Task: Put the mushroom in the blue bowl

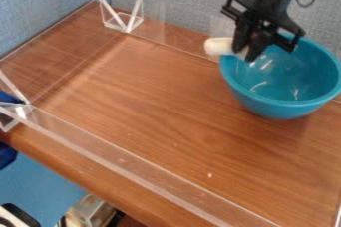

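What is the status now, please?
Gripper shut on mushroom, at left rim of blue bowl. Mushroom not yet in bowl. Nothing in the way.

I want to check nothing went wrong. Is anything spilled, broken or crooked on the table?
Nothing stands out. The blue bowl sits upright on the wooden table with nothing spilled around it. The gripper hangs over the bowl's left rim, its fingers closed on the mushroom, whose pale part sticks out sideways. That is only how it is carried.

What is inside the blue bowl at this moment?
The blue bowl shows only its glossy teal inside with light reflections; nothing lies in it. The claw hangs over its left rim and hides part of it. The mushroom is at the claw, outside the rim.
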